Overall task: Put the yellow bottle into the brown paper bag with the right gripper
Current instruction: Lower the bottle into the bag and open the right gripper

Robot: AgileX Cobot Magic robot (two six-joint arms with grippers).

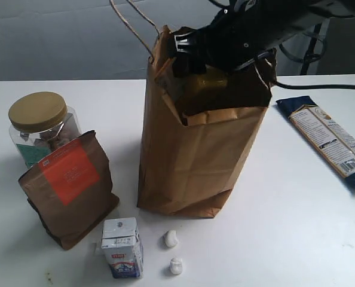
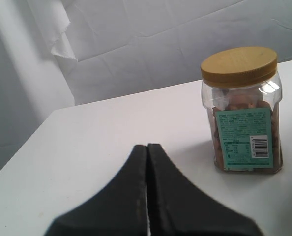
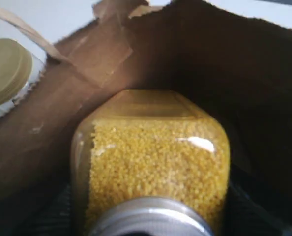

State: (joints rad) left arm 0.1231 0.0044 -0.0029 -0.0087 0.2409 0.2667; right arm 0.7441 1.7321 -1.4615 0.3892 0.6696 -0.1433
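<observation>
The brown paper bag (image 1: 195, 149) stands upright in the middle of the white table, mouth open and twine handles up. My right gripper (image 1: 204, 63) reaches down into its mouth, shut on the yellow bottle (image 1: 204, 84), which sits partly below the bag's rim. In the right wrist view the yellow bottle (image 3: 153, 157) fills the centre, its cap nearest the camera and its base pointing into the brown paper bag (image 3: 72, 113), whose walls surround it. My left gripper (image 2: 147, 147) is shut and empty above the table, out of the exterior view.
A round gold-lidded jar (image 1: 40, 122) (image 2: 242, 108) and a shorter brown pouch with an orange label (image 1: 70, 188) stand left of the bag. In front lie a small carton (image 1: 122, 247) and two small white pieces (image 1: 171, 239). A blue packet (image 1: 330, 140) lies right.
</observation>
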